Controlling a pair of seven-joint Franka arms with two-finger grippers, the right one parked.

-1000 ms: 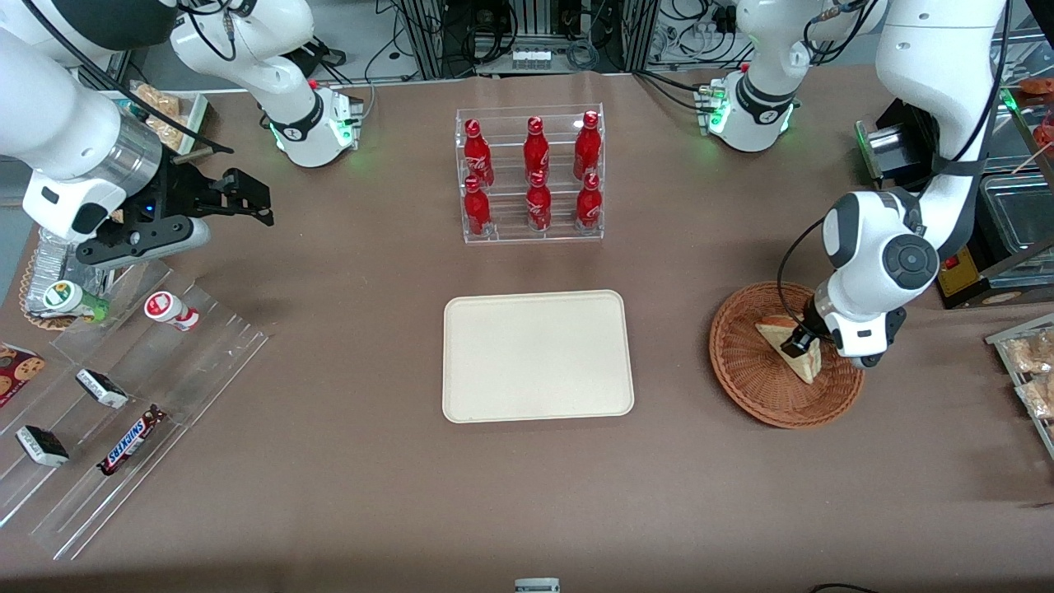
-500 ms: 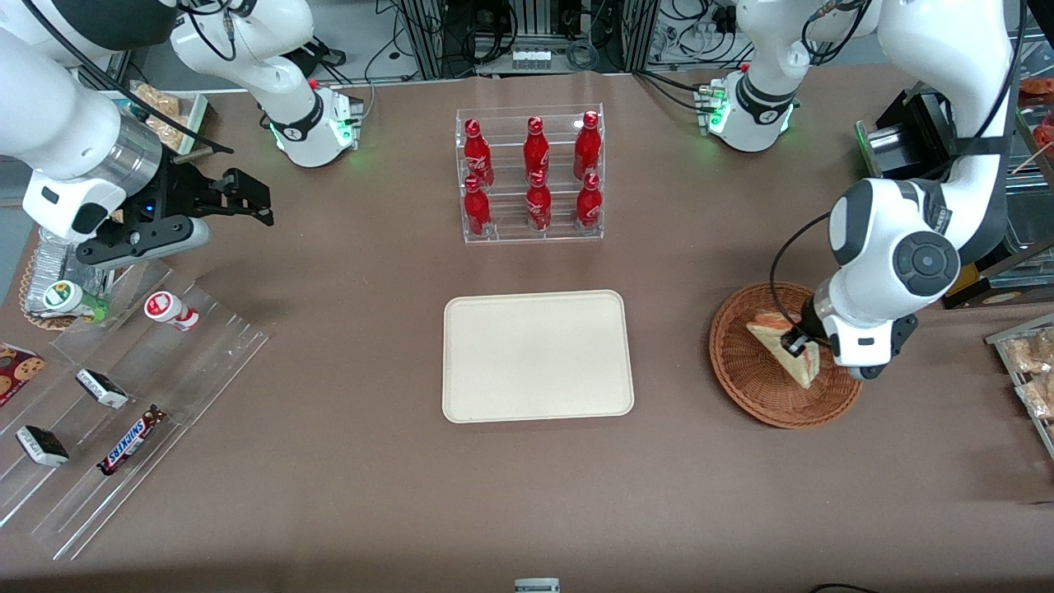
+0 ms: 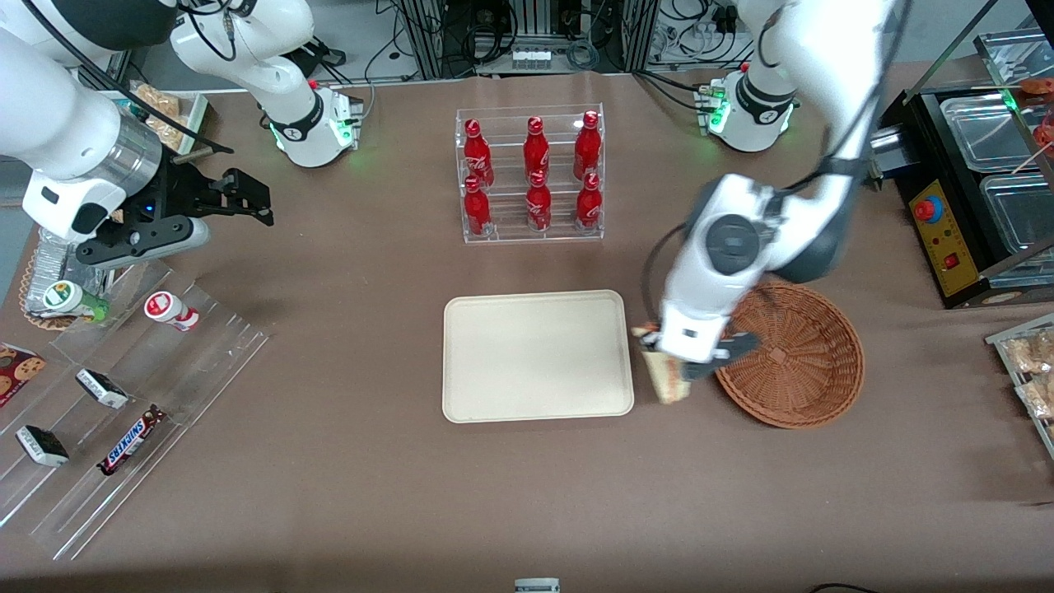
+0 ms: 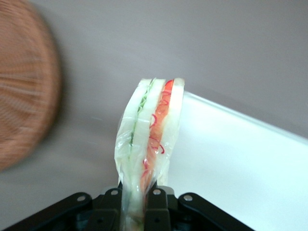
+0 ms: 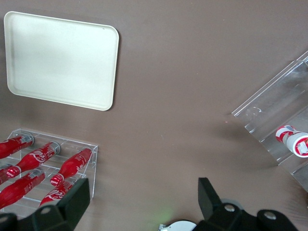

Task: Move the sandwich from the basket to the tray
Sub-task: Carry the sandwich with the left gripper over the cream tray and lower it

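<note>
My left gripper (image 3: 669,362) is shut on the sandwich (image 3: 665,380), a wrapped white wedge with red and green filling. It holds the sandwich in the air between the wicker basket (image 3: 803,362) and the cream tray (image 3: 535,354), just beside the tray's edge. In the left wrist view the sandwich (image 4: 151,130) stands up from between the gripper's (image 4: 137,202) black fingers, with the basket (image 4: 24,115) and the tray (image 4: 240,163) to either side. The basket holds nothing. The tray also shows in the right wrist view (image 5: 60,57).
A clear rack of red bottles (image 3: 531,177) stands farther from the front camera than the tray. Clear acrylic racks with snack bars (image 3: 123,387) lie toward the parked arm's end. A black machine (image 3: 972,189) and wrapped pastries (image 3: 1029,362) sit toward the working arm's end.
My left gripper has lifted the sandwich out of the basket and carried it toward the tray, to just beside the tray's edge. The basket is now empty.
</note>
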